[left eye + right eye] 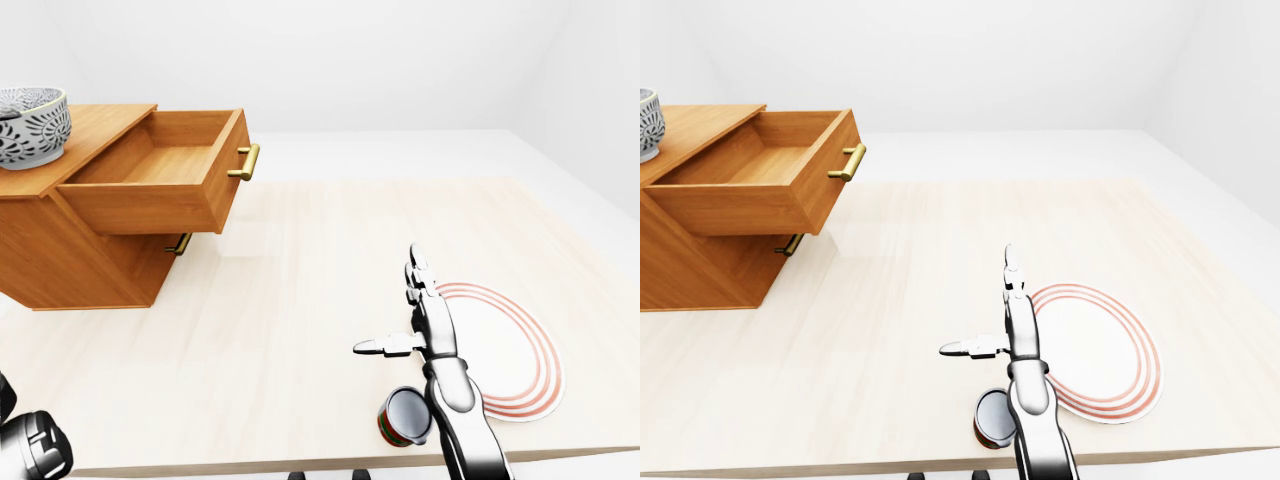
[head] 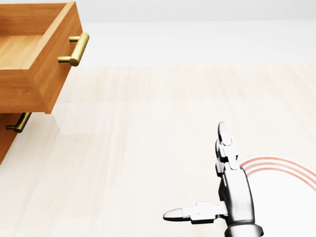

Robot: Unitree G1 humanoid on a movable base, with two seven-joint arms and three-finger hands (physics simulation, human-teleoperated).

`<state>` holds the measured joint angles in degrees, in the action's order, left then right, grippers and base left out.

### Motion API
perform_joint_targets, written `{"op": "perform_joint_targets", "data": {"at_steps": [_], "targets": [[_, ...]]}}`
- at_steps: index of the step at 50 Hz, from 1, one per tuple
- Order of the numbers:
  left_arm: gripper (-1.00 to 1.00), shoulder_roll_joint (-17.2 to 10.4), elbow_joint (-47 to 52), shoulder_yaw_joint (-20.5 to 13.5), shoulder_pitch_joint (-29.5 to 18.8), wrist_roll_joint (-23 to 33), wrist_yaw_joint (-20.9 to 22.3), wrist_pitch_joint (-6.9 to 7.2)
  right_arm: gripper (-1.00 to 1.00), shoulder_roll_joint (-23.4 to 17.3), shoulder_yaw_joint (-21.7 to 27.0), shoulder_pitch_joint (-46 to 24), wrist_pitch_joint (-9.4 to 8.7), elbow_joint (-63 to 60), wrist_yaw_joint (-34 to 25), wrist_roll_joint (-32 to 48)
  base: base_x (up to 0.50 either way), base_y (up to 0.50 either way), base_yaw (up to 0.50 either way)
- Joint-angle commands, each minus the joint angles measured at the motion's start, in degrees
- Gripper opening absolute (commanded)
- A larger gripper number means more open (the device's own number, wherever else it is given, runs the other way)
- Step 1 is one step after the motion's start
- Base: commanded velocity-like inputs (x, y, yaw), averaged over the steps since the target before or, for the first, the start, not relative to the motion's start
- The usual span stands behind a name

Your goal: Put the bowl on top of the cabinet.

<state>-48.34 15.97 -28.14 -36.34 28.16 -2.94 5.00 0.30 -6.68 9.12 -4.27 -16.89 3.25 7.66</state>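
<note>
Pale wood, smooth and faintly grained, makes up the table (image 1: 300, 300) that fills the eye views. At its left stands the cabinet (image 1: 60, 250), boxy, in warm orange-brown wood with a flat top. Its upper drawer (image 1: 150, 190) is pulled out and shows a bare wooden inside; the lower one is closed. Well to the right in the left-eye view lies a round white plate (image 1: 510, 350) with thin red rings near its rim.

On the cabinet top, at the far left edge of the left-eye view, sits the bowl (image 1: 30, 125). It is round and deep, white with a dense dark blue-grey scrolling pattern outside and inside. The picture's edge cuts it off.

The right hand (image 1: 425, 320), glossy grey metal with dark joints, hangs over the table at the plate's left rim. It is released and holds nothing, with fingers straight and thumb stuck out to the left. Of the left hand (image 1: 30, 450) only a grey and black part shows at the bottom-left corner; its state cannot be told.

A small can (image 1: 405, 415) with red and green bands lies by the right wrist, its grey end showing; any writing is too small to read. Each drawer bears a brass bar handle (image 1: 245, 162).
</note>
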Motion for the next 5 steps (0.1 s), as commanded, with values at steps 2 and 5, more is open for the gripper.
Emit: {"op": "perform_joint_targets", "data": {"at_steps": [2, 5], "targets": [[1.0, -0.1, 16.07, -3.76, 3.82, -3.59, 5.42, 0.0, 1.0, -0.02, -0.09, 0.23, -0.28, -0.62, -0.01, 0.07, 0.0, 0.0, 0.0], [1.0, 0.0, 19.17, -4.83, 4.69, -4.14, 6.64, 0.0, 1.0, -0.05, -0.05, 0.36, -0.25, -0.83, 0.0, 0.01, 0.0, 0.0, 0.0]]}}
